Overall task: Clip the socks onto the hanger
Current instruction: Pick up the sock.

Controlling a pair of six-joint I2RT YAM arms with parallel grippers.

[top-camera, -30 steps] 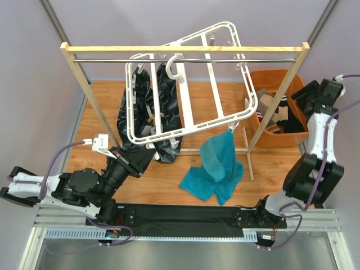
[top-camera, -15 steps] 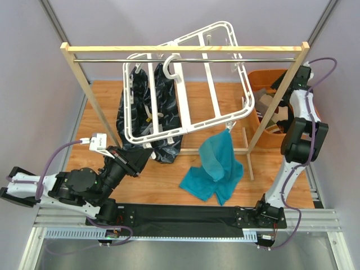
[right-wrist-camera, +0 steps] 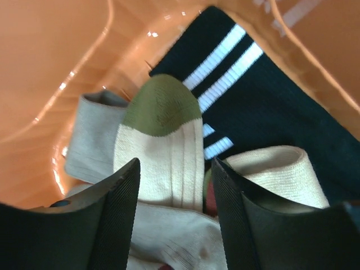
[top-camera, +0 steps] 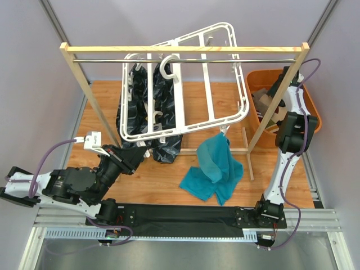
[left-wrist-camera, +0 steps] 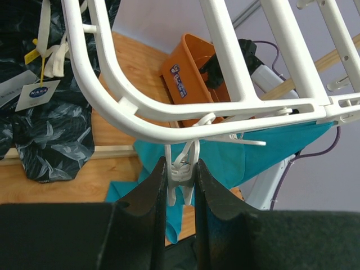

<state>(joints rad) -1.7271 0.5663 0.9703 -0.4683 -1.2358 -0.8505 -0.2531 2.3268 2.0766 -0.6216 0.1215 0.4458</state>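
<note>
The wooden worktop (top-camera: 160, 179) fills the middle of the top view. A dark patterned cloth (top-camera: 167, 149) lies heaped left of centre. The lower folds of a teal cloth (top-camera: 216, 169) rest on the boards right of centre. An orange bin (top-camera: 264, 73) sits at the right edge, and a wooden rack (top-camera: 112, 49) stands across the worktop.

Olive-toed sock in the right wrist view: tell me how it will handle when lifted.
Likely floppy: the sock lies draped over others in the bin. Probably light, being thin knit. Ribbed fabric should resist slipping, though neighbours may drag along.
</note>
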